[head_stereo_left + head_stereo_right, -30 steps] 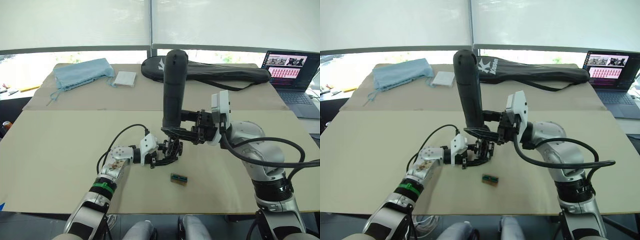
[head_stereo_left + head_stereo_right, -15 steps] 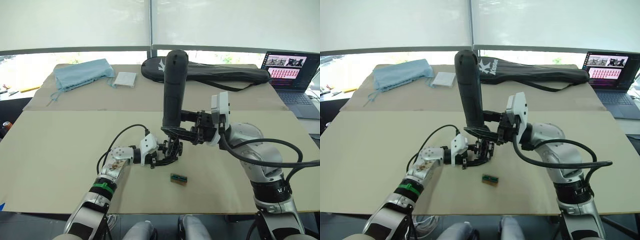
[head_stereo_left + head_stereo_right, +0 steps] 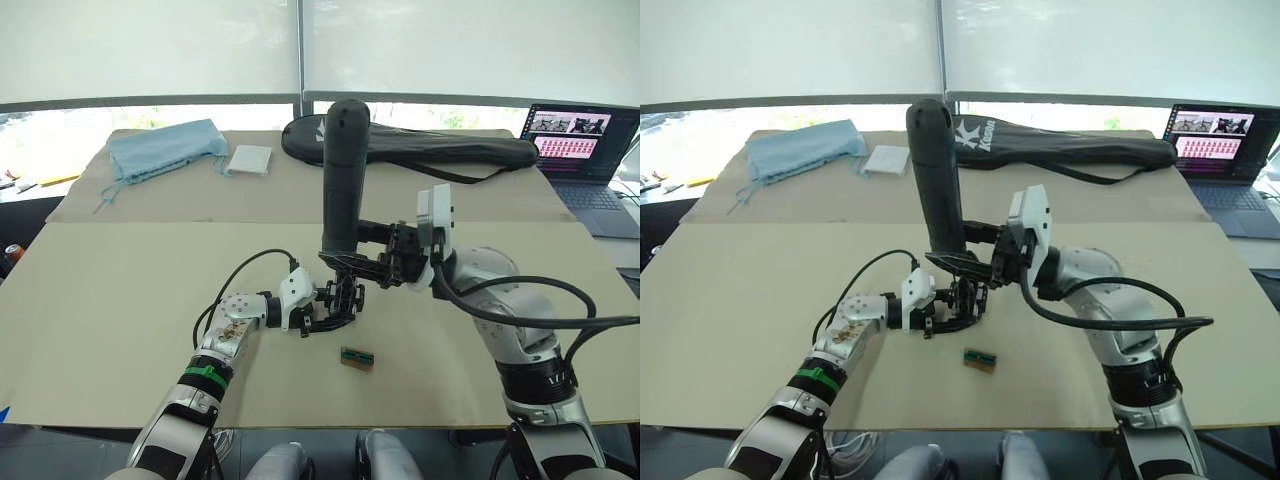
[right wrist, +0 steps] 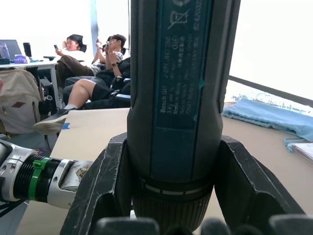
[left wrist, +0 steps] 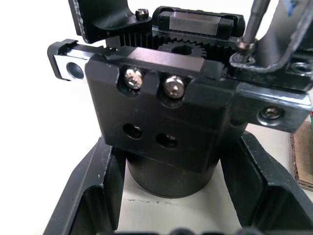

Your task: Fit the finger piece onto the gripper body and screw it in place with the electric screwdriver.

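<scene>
My left gripper [image 3: 322, 306] is shut on the gripper body [image 5: 166, 98], a chunky black block held just above the table at centre. My right gripper [image 3: 352, 263] is shut on the electric screwdriver [image 3: 342, 175], which stands nearly upright over the body. In the left wrist view its thin metal bit [image 5: 255, 19] rests on a screw at the body's upper corner, where the black finger piece [image 5: 288, 46] lies on the rail. Two silver screws show on the body's front face. The left gripper's fingers [image 5: 90, 193] flank the body's round base.
A small green-brown block [image 3: 357, 358] lies on the table just in front of the body. At the back lie a black racket bag [image 3: 450, 150], a blue cloth [image 3: 165, 145] and a white packet [image 3: 249, 158]. A laptop [image 3: 580, 135] stands far right. Seated people [image 4: 83, 73] show in the background.
The right arm and screwdriver have shifted slightly left, the screwdriver's top leaning a little that way. The left gripper and body have stayed put.
</scene>
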Controlling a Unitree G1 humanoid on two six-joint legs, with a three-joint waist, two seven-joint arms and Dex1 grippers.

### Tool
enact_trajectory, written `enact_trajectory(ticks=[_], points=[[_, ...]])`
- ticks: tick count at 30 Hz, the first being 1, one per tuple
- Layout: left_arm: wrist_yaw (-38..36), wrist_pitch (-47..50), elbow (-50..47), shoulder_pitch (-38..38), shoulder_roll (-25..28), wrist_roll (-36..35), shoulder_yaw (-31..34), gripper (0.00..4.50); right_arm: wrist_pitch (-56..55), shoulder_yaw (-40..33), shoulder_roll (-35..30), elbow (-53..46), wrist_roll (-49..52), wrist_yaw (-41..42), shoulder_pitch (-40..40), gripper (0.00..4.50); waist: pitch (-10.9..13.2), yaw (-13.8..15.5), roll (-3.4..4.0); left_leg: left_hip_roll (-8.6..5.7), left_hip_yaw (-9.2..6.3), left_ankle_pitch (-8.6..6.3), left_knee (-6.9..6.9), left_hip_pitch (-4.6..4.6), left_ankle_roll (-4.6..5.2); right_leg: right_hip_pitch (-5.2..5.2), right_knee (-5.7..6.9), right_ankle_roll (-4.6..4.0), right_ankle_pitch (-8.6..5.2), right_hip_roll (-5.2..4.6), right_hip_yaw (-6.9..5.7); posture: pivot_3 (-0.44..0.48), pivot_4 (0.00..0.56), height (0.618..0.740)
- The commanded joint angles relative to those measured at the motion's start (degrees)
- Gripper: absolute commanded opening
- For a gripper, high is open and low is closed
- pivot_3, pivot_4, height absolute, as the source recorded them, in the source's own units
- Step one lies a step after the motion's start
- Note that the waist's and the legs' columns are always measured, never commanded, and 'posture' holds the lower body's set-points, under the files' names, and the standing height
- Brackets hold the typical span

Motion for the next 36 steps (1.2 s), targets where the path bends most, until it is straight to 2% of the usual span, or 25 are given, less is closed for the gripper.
enact_trajectory(ticks=[1,21,36], points=[[-0.28,0.6,-0.19,0.74,-0.22,0.6,-1.04,2.3,2.53,2.55,-1.02,1.37,-2.57,-0.24,1.4,1.92,-0.04,0.0,0.0,0.0,0.0,0.0,0.0,0.01,0.0,0.01,0.0,0.0,0.0,0.0,0.01,0.0,0.15,0.74],[0.05,0.34,0.07,1.16,-0.58,0.91,-0.77,2.3,7.81,5.82,-2.79,0.88,-3.97,-2.76,0.77,1.92,-1.03,-0.02,-0.12,0.01,0.0,-0.01,-0.1,0.07,0.01,0.03,-0.04,0.0,0.0,0.0,0.04,0.0,0.15,0.74],[0.18,0.03,0.56,1.32,-0.49,1.13,-0.7,2.3,8.42,4.57,-3.0,0.25,-2.79,-2.44,-0.05,1.92,-1.09,-0.01,-0.11,0.01,0.0,-0.01,-0.11,0.08,0.01,0.03,-0.05,0.0,0.0,0.0,0.07,0.0,0.15,0.74]])
